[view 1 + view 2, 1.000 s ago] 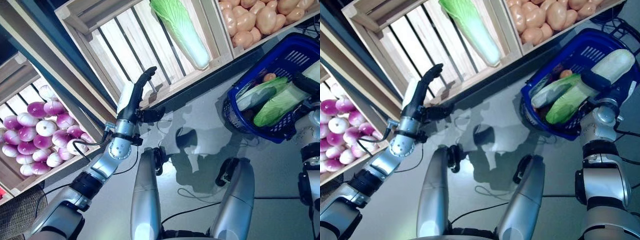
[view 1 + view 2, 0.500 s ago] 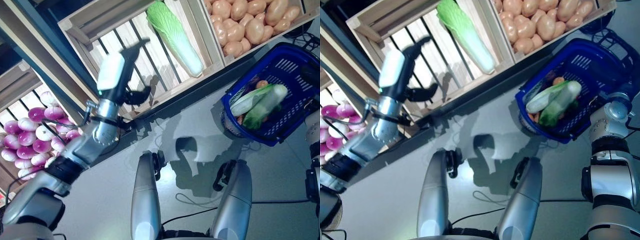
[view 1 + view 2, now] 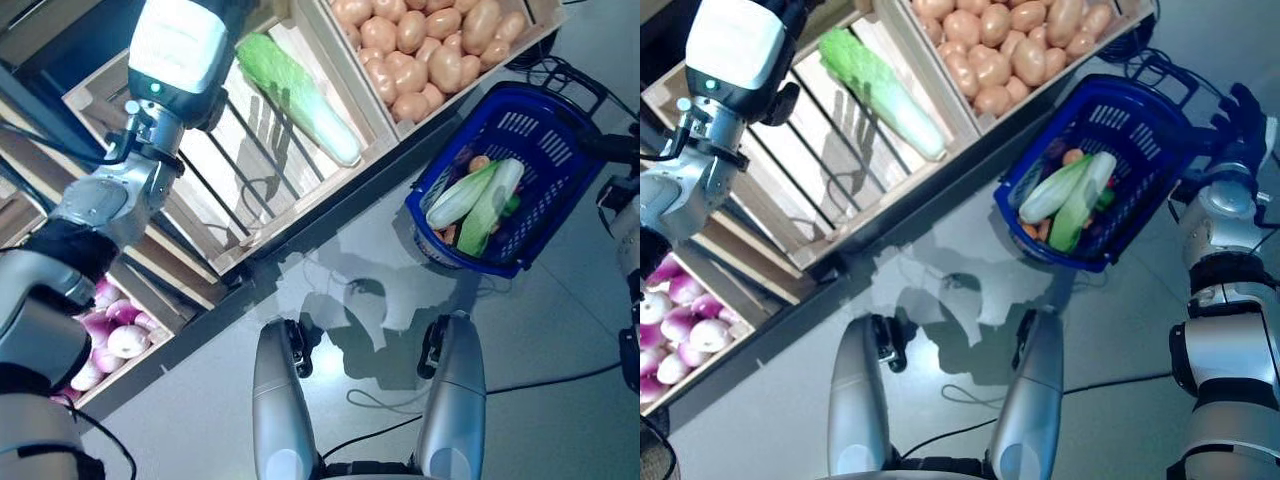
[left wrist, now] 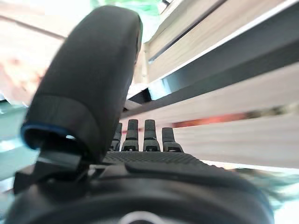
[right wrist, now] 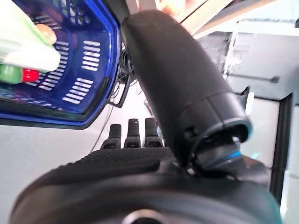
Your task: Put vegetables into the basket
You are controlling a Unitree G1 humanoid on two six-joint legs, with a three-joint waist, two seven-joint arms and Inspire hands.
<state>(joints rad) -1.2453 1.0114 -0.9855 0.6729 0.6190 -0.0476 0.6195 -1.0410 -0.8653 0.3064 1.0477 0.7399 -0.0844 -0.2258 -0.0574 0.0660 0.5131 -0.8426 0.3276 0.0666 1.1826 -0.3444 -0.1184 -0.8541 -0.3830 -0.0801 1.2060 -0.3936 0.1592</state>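
Observation:
A blue plastic basket point(image 3: 545, 140) stands on the floor at the right. In it lie two pale green cabbages point(image 3: 470, 195) on top of smaller orange and green vegetables. One more long cabbage point(image 3: 295, 92) lies in the slatted wooden crate point(image 3: 225, 170). My left hand point(image 3: 178, 48) is raised high over that crate, left of the cabbage and apart from it. Its wrist view shows the fingers point(image 4: 140, 135) straight and empty. My right hand point(image 3: 1238, 118) hangs just right of the basket, fingers spread, holding nothing. The basket wall point(image 5: 93, 70) shows past it.
A crate of potatoes point(image 3: 420, 40) sits behind the basket. A lower crate of purple and white onions point(image 3: 110, 325) is at the far left. Grey floor lies between the crates and the basket.
The cabbage that my right hand held over the basket now lies in it, and that hand has drawn back to the right. My left hand rose over the slatted crate. The camera shifted.

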